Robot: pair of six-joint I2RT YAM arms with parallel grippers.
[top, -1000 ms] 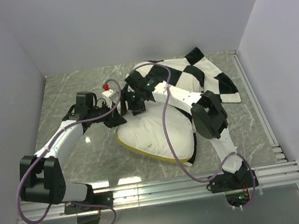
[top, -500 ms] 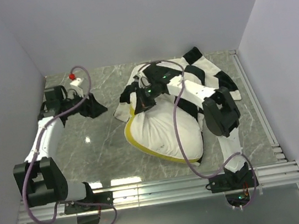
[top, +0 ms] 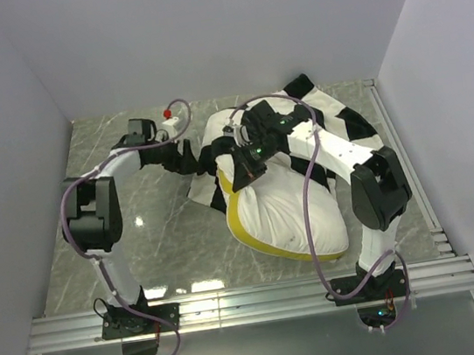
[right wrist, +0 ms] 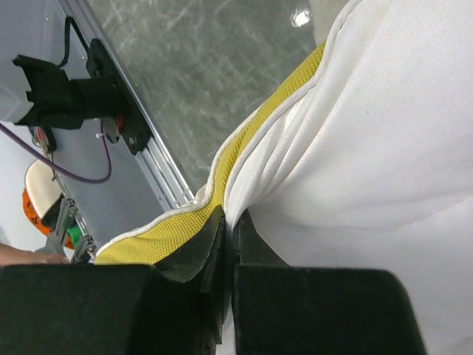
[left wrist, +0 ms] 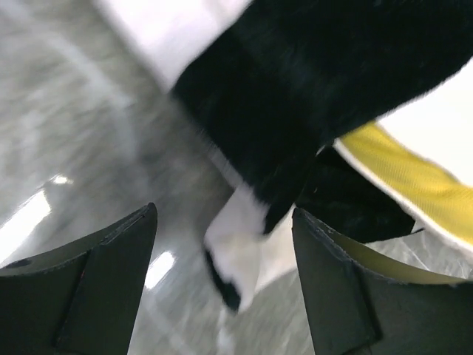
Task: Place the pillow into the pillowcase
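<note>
The cream-white pillow [top: 288, 210] with its yellow band [top: 241, 221] lies mid-table, its far end under the black-and-white checked pillowcase [top: 324, 117]. My right gripper [top: 249, 169] is shut on the pillow, pinching a fold of its white cover right beside the yellow band [right wrist: 244, 151]. My left gripper [top: 186, 156] stands open at the pillowcase's left edge, where a loose flap of pillowcase [left wrist: 240, 248] hangs between its fingers [left wrist: 111, 288] without being held. In the left wrist view the pillow's yellow band [left wrist: 403, 174] shows under a black square of fabric.
Grey marbled table [top: 139, 235] inside white walls. An aluminium rail [top: 254, 299] runs along the near edge with both arm bases on it, and another rail [top: 396, 146] runs down the right side. The right arm's purple cable [top: 312, 211] drapes over the pillow.
The left gripper let go, swung out to the far left, then came back open to the pillowcase's left edge. The right gripper shut on the pillow and dragged it right and nearer.
</note>
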